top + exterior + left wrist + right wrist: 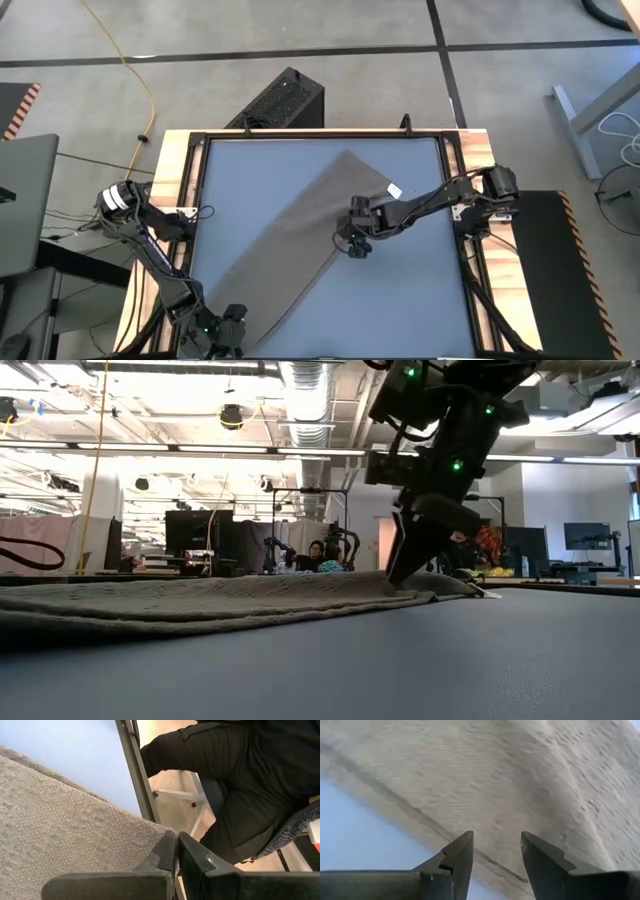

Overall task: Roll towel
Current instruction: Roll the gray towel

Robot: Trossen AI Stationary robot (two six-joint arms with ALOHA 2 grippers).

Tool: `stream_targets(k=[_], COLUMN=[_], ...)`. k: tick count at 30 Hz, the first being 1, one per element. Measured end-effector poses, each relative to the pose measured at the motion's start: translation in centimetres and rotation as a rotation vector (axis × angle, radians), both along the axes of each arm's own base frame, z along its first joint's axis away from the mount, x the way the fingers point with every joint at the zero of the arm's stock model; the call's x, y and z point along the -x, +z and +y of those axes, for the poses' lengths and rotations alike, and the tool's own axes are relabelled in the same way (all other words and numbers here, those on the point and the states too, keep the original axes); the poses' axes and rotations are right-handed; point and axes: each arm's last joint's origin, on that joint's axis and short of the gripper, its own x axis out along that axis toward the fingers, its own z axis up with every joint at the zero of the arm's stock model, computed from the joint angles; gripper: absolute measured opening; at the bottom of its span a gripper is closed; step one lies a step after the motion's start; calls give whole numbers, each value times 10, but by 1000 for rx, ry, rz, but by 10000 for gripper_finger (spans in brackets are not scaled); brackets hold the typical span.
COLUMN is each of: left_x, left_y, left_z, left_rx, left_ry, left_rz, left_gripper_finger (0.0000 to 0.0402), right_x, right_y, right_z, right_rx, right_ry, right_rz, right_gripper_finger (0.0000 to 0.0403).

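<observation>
While the towel lies flat and unrolled on the blue worktop, it runs as a long diagonal band from near the middle of the far edge down toward the near left corner, folded double so its long side shows a layered edge. A small white tag sits at its far right edge. In the low view the cloth is a low ridge across the surface.

Over the towel's right long edge, roughly at the worktop's centre, the right gripper points down with its fingers spread apart, the tips at the cloth's border and nothing between them. From table height its tips reach the fabric.

At the near edge, close to the near left corner, the left gripper holds the towel's lower end with its fingers pressed together. Beyond the table frame its wrist view shows a person in dark clothing.
</observation>
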Motion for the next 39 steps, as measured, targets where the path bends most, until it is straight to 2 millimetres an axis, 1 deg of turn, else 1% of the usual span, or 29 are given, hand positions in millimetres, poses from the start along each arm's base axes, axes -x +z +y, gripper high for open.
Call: stream_targets(k=[8, 12, 17, 20, 22, 24, 26, 34, 36, 39], left_x=[0, 0, 1, 2, 3, 3, 3, 3, 3, 3], left_y=[0, 0, 0, 0, 0, -1, -1, -1, -1, -1], left_z=[0, 0, -1, -1, -2, -1, -1, -1, -1, -1], left_rx=[0, -3, -3, -5, -4, -5, -6, -7, -7, -6], left_ry=[-1, -11, -14, -16, -15, -14, -14, -13, -13, -12], left_rz=[1, -1, 0, 0, 6, 7, 7, 6, 7, 7], left_gripper_finger=[0, 0, 0, 0, 0, 0, 0, 0, 0, 0], right_x=[3, 2, -3, -5, -5, -6, -5, -5, -7, -9], right_y=[-4, -5, -21, -24, -23, -23, -21, -19, -17, -12], right_z=[-1, -6, -11, -12, -12, -12, -13, -13, -13, -13], right_rx=[12, 28, 44, 64, 73, 79, 85, 100, 102, 105], right_ry=[82, 97, 122, 115, 107, 110, 120, 147, 150, 147], right_rz=[36, 42, 90, 95, 83, 80, 84, 99, 101, 112], right_gripper_finger=[182, 182, 182, 181, 176, 163, 140, 22, 11, 19])
